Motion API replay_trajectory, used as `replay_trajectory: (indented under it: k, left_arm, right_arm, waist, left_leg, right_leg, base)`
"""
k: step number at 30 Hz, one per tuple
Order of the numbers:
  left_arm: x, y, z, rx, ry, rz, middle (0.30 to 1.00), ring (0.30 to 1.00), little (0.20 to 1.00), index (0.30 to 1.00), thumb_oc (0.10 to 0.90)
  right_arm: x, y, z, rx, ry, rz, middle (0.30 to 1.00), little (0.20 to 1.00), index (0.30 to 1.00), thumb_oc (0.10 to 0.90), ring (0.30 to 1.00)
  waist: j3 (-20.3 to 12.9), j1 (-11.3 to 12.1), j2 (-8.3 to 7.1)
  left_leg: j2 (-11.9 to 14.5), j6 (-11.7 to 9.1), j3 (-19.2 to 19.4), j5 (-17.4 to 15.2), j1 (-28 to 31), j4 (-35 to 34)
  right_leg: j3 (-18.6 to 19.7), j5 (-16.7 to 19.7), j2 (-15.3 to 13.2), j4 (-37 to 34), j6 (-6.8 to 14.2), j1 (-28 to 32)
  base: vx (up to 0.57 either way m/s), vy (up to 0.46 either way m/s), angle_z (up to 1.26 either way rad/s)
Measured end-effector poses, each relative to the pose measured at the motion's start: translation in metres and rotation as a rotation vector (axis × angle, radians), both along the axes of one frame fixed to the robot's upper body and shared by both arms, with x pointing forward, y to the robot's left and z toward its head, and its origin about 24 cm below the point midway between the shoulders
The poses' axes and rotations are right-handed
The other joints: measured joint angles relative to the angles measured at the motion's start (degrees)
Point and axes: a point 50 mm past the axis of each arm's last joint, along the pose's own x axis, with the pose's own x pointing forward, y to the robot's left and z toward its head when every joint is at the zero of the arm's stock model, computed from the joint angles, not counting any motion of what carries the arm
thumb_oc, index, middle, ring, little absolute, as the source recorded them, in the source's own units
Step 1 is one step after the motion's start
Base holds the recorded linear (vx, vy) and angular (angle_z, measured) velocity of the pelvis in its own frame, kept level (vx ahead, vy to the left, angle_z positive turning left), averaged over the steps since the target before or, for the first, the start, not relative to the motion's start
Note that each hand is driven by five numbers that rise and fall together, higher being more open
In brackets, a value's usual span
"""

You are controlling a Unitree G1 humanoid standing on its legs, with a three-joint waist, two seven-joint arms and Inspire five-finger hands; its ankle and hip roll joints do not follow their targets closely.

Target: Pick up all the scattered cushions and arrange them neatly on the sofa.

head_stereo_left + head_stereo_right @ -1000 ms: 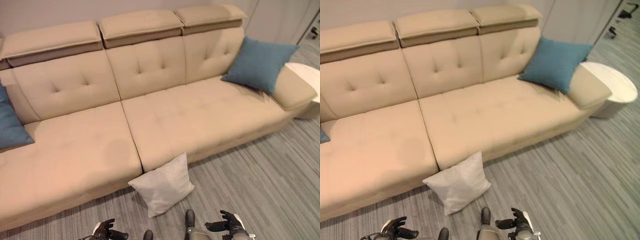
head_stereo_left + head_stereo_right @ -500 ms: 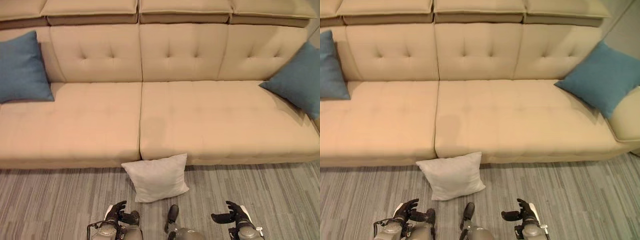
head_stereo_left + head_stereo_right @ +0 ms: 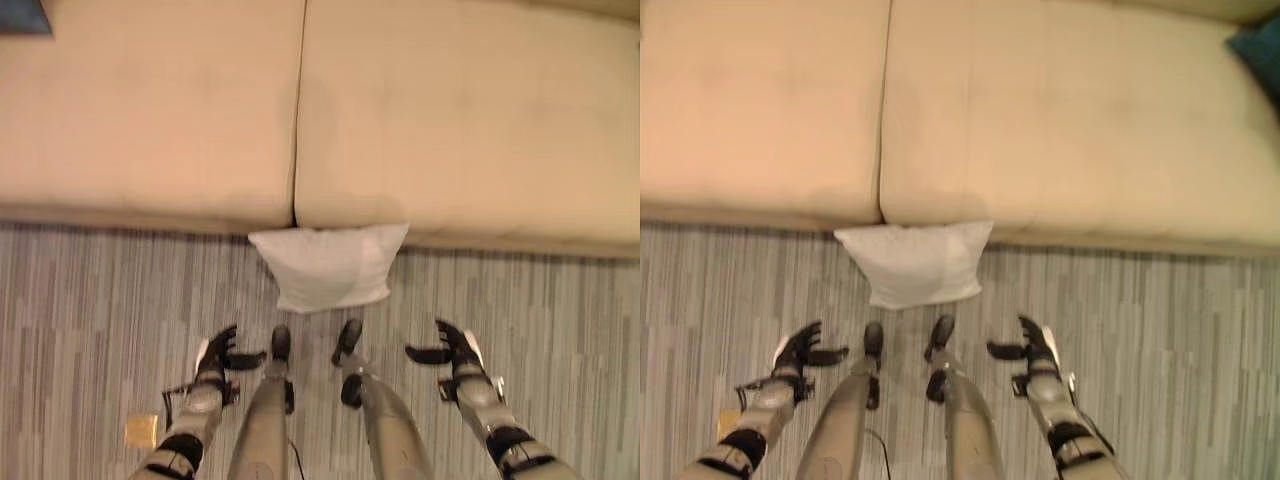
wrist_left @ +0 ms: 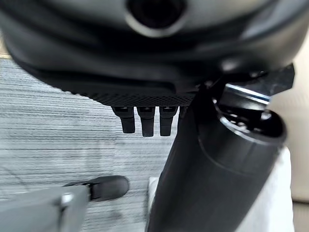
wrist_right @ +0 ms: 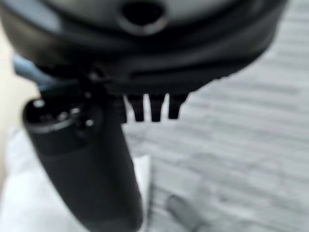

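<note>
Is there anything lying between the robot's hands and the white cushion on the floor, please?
Nothing visible does. The white cushion leans against the sofa front, with bare floor between it and the open left hand and right hand.

Cushion on the floor against the sofa front.

The white square fabric cushion point(image 3: 330, 265) lies on the grey striped carpet point(image 3: 90, 310), leaning against the beige upholstered sofa point(image 3: 450, 120) below its seat seam; the left hand point(image 3: 217, 355) and right hand point(image 3: 452, 350) hover nearer, either side.

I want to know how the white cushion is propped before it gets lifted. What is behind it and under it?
Behind the white cushion is the beige sofa's front edge, by the seam between two seats. Under it is the grey striped floor. Whether anything lies beneath it cannot be seen.
</note>
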Motion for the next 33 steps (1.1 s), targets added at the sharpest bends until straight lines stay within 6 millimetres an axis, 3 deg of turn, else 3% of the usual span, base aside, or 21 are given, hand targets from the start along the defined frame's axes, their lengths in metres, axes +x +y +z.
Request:
replay_trajectory:
  k: [2,3,8,9,14,18,22,28,33]
  left_arm:
    - [0.022,-0.004,0.025,-0.014,-0.111,-0.016,0.900,0.900,0.900,0.900,0.800]
    - [0.041,-0.010,0.049,-0.023,-0.205,-0.029,0.900,0.900,0.900,0.900,0.800]
    - [0.086,-0.015,0.122,-0.012,-0.437,-0.035,0.900,0.900,0.900,0.900,0.800]
    - [0.092,-0.017,0.135,-0.012,-0.474,-0.039,0.900,0.900,0.900,0.900,0.800]
    - [0.106,-0.023,0.176,0.002,-0.599,-0.041,0.900,0.900,0.900,0.900,0.800]
    - [0.107,-0.025,0.182,0.016,-0.617,-0.039,0.900,0.900,0.900,0.900,0.800]
    - [0.108,-0.029,0.185,0.017,-0.627,-0.054,0.900,0.900,0.900,0.900,0.800]
    - [0.110,-0.030,0.200,0.035,-0.676,-0.068,0.900,0.900,0.900,0.900,0.800]
    - [0.109,-0.035,0.199,0.047,-0.676,-0.076,0.900,0.900,0.900,0.900,0.800]
  right_arm:
    - [0.024,0.004,0.031,-0.007,-0.114,0.009,0.900,0.900,0.900,0.800,0.900]
    - [0.040,0.005,0.056,-0.020,-0.195,0.015,0.900,0.900,0.900,0.800,0.900]
    - [0.075,0.007,0.128,-0.076,-0.399,0.023,0.900,0.900,0.900,0.800,0.900]
    - [0.081,0.007,0.146,-0.114,-0.443,0.032,0.900,0.900,0.900,0.800,0.900]
    - [0.086,-0.006,0.187,-0.177,-0.567,-0.033,0.900,0.900,0.900,0.800,0.900]
    - [0.086,-0.009,0.199,-0.175,-0.613,-0.061,0.900,0.900,0.900,0.800,0.900]
    - [0.085,-0.011,0.193,-0.186,-0.596,-0.065,0.900,0.900,0.900,0.800,0.900]
    - [0.088,-0.008,0.208,-0.188,-0.635,-0.058,0.900,0.900,0.900,0.800,0.900]
    - [0.086,-0.004,0.206,-0.191,-0.641,-0.036,0.900,0.900,0.900,0.800,0.900]
  waist:
    - [0.8,-0.1,0.31]
    - [1.8,-0.1,0.62]
    - [4.3,-0.4,0.61]
    - [4.2,-0.3,0.61]
    - [4.1,-0.5,0.70]
    - [4.2,-1.8,0.67]
    - [4.1,-2.0,0.70]
    - [4.1,-1.8,0.69]
    - [4.1,-2.0,0.69]
  left_leg:
    - [-0.6,0.3,0.1,-0.1,-4.9,2.0]
    - [-0.8,0.5,0.2,-0.2,-8.4,3.2]
    - [-1.7,1.3,0.6,0.5,-15.7,4.1]
    - [-1.8,1.3,0.8,0.5,-16.9,4.0]
    - [-2.1,1.4,0.7,0.7,-22.4,4.2]
    - [-2.3,1.4,0.7,0.7,-25.0,4.3]
    - [-2.5,1.0,0.1,1.0,-25.1,4.1]
    - [-2.7,0.5,0.1,2.3,-29.5,4.2]
    - [-2.7,0.5,0.2,2.4,-29.8,4.1]
  right_leg:
    - [0.4,0.5,-0.8,1.4,-0.8,-4.7]
    - [0.6,0.8,-1.4,2.4,-1.0,-8.1]
    - [1.4,1.9,-2.2,3.1,-1.6,-15.5]
    - [1.9,2.0,-2.4,3.2,-1.6,-16.8]
    - [3.8,1.9,-2.5,4.5,-1.5,-22.9]
    - [5.4,1.7,-2.6,5.5,-1.1,-26.1]
    - [6.0,1.0,-2.8,6.8,-0.5,-26.8]
    - [6.2,0.8,-3.1,8.5,-0.9,-31.9]
    - [6.3,0.9,-3.1,8.6,-0.9,-32.4]
  base:
    - [-0.10,0.047,0.01]
    - [-0.08,0.048,0.03]
    - [-0.02,0.014,0.02]
    - [0.00,0.000,0.00]
    - [-0.01,0.001,0.01]
    - [0.00,-0.009,0.00]
    - [-0.01,-0.009,0.04]
    - [0.00,-0.012,0.04]
    - [0.00,0.000,0.00]
